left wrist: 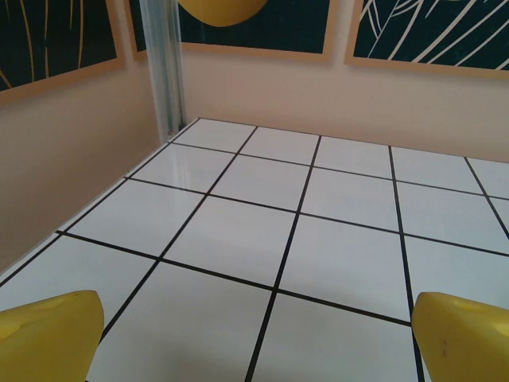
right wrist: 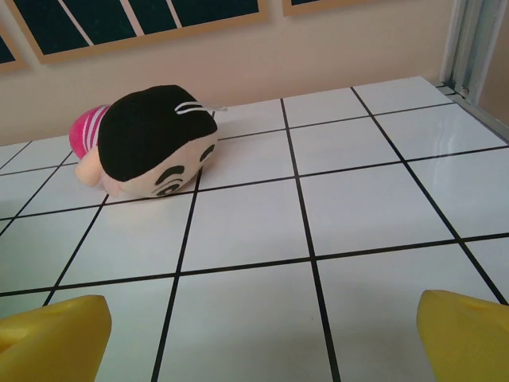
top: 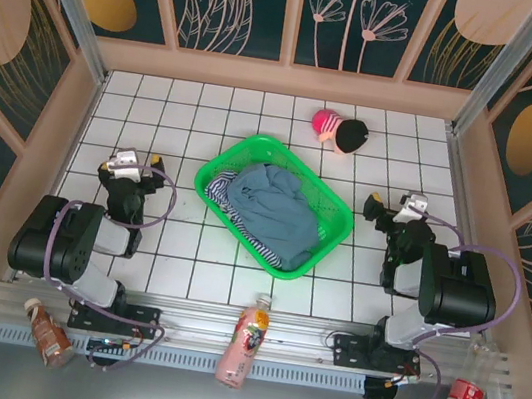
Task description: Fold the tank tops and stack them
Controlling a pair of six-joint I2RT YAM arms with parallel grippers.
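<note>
White tiles ruled with black lines cover the surface (top: 168, 245), which is enclosed by pale walls carrying dark leaf-pattern panels. At centre stands a green basket (top: 333, 222), set at a slant to the grid, and both tank tops lie bunched inside it. The blue-grey tank top (top: 272, 211) lies uppermost as a soft, creased heap of plain dusty cloth filling most of the basket. The striped tank top (top: 218, 191), thin navy and white bands, shows beneath it at the basket's left corner and again along the near edge. Neither is folded.

The left pincer (top: 132, 164) sits to the left of the basket, apart from it, with its yellow fingers (left wrist: 52, 334) spread wide over bare tiles and nothing between them. The right pincer (top: 404, 207) sits to the right of the basket, likewise clear of it, its fingers (right wrist: 465, 334) equally wide apart and holding nothing. The tops thus lie between the two pincers, touched by neither.

A pink-and-black toy (right wrist: 147, 142) lies on its side on the tiles beyond the basket, ahead and to the left of the right pincer.
</note>
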